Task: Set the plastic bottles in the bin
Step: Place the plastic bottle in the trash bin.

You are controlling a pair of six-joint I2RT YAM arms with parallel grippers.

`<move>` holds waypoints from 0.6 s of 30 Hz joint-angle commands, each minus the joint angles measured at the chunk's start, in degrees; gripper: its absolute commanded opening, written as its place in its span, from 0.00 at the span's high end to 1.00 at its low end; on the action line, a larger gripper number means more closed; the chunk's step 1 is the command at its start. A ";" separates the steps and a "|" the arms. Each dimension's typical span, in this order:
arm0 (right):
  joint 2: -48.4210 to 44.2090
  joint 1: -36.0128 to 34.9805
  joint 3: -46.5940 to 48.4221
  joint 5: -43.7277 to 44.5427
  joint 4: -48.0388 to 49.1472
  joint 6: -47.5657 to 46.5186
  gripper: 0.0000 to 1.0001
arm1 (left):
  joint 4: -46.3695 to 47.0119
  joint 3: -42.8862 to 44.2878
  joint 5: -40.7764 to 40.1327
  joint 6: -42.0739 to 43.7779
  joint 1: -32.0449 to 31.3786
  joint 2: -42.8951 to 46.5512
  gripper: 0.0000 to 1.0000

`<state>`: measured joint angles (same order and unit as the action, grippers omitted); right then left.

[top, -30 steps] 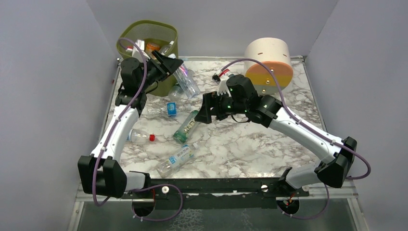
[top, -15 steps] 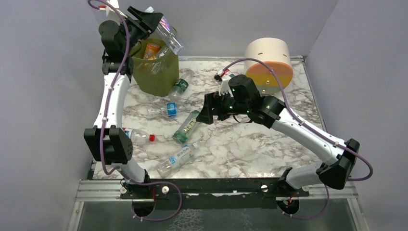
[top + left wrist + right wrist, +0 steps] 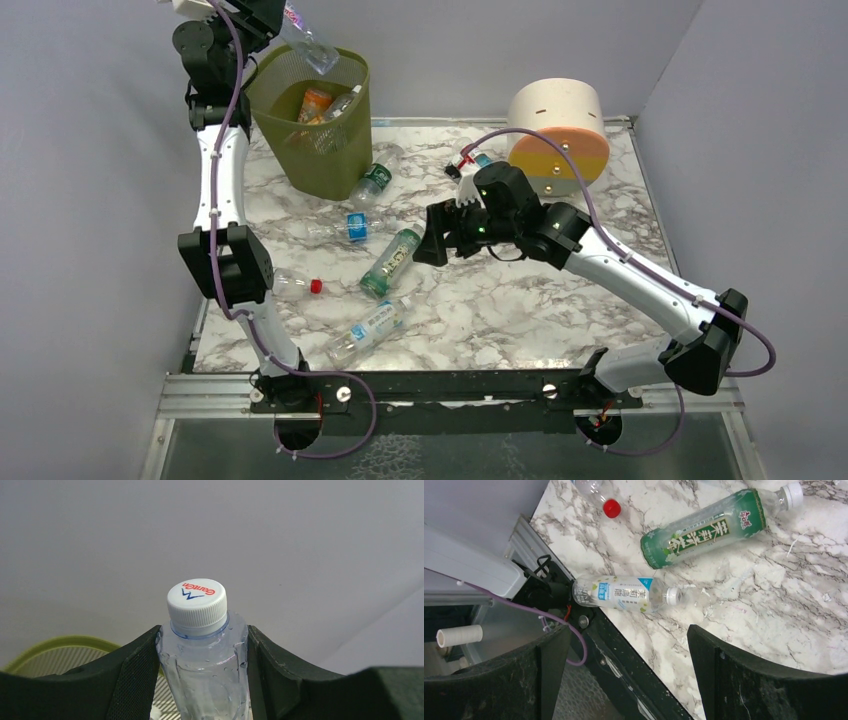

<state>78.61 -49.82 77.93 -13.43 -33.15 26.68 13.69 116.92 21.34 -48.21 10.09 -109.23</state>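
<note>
Soft, even light, faint shadows; the bottle (image 3: 200, 675) looks sharp.

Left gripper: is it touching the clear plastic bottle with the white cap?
Touching. Left wrist view: the left gripper has both black fingers pressed on the clear white-capped plastic bottle, no gap.

Left end effector (image 3: 202, 645) high, clamped; right end effector (image 3: 629, 635) agape.

Cylinder (image 3: 558, 125): cream top, orange and yellow bands below; far right corner of table.
Table (image 3: 520, 310): white marble pattern, grey veins.
Walls (image 3: 760, 150): plain grey, three sides.
Rail (image 3: 450, 385): metal, near edge.
</note>
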 commanded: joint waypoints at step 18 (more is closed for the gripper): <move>-0.56 -0.10 -2.21 -2.83 -0.16 -2.99 0.10 | -8.68 -2.42 -6.67 26.41 3.01 2.15 0.24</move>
<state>77.84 -49.82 75.35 -15.25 -33.15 25.10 6.24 114.24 16.95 -26.00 12.99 -109.19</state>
